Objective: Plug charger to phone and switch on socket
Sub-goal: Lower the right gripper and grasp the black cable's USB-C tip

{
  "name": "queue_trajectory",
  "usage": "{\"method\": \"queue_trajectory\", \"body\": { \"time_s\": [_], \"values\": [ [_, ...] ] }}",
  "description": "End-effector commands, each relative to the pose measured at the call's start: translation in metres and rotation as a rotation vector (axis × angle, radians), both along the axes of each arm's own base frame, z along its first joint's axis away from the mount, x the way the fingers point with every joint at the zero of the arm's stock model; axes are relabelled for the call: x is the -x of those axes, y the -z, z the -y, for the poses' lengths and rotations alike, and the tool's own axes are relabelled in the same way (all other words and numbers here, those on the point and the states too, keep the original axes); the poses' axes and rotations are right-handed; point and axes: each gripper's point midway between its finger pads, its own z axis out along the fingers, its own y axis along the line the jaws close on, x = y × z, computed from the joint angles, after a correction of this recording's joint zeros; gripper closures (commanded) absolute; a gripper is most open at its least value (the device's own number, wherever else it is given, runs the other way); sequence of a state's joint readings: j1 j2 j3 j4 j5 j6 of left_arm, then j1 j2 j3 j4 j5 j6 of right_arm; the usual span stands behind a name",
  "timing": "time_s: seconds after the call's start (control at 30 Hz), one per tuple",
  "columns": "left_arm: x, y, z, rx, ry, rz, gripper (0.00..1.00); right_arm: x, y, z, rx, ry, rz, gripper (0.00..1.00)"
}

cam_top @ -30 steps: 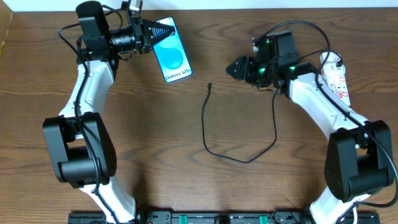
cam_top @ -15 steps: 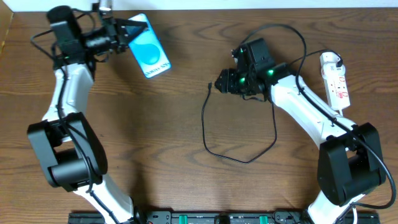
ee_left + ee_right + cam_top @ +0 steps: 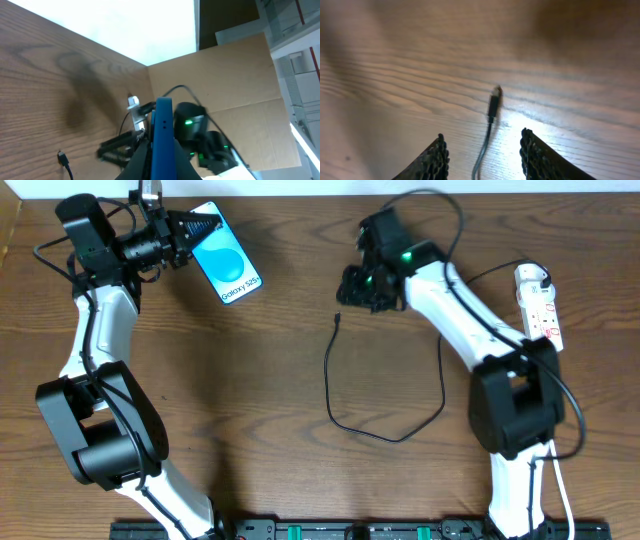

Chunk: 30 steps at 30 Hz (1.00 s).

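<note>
The phone [image 3: 230, 262], blue-cyan screen with "Galaxy S25" text, is held at the back left by my left gripper [image 3: 192, 232], which is shut on its upper edge. In the left wrist view the phone [image 3: 163, 135] shows edge-on between the fingers. The charger's black cable [image 3: 345, 420] loops over the table's middle; its plug tip [image 3: 338, 318] lies just below my right gripper [image 3: 352, 292]. In the right wrist view the open fingers [image 3: 482, 150] straddle the plug tip [image 3: 493, 104] from above. The white socket strip [image 3: 538, 305] lies at the far right.
The table's back edge meets a white wall close behind both grippers. Brown cardboard panels [image 3: 225, 85] stand beyond the table in the left wrist view. The right arm's own black cable arches over its wrist [image 3: 440, 210].
My left gripper has carried the phone further left and back. My right gripper has swung left and back, from a little further right to just above the charger's plug tip.
</note>
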<state>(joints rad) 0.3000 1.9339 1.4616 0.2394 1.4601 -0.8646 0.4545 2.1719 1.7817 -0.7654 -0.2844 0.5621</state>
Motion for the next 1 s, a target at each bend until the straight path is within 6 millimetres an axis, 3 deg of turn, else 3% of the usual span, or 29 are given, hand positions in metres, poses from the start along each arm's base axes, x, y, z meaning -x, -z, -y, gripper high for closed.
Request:
{"method": "queue_trajectory", "body": {
  "time_s": [0.0,0.3,0.5,0.97],
  "values": [
    [0.002,-0.009,0.0,0.002,0.009,0.013,0.93,0.003,0.007,-0.011,-0.019,0.033,-0.043,0.57],
    [0.002,-0.009,0.0,0.002,0.01,0.012,0.93,0.012,0.055,-0.017,-0.034,0.082,-0.18,0.69],
    [0.002,-0.009,0.0,0.002,0.01,0.013,0.93,0.017,0.074,-0.028,-0.059,0.095,-0.23,0.73],
    [0.002,-0.009,0.0,0.002,0.01,0.012,0.93,0.017,0.08,-0.029,-0.064,0.127,-0.248,0.8]
  ]
}}
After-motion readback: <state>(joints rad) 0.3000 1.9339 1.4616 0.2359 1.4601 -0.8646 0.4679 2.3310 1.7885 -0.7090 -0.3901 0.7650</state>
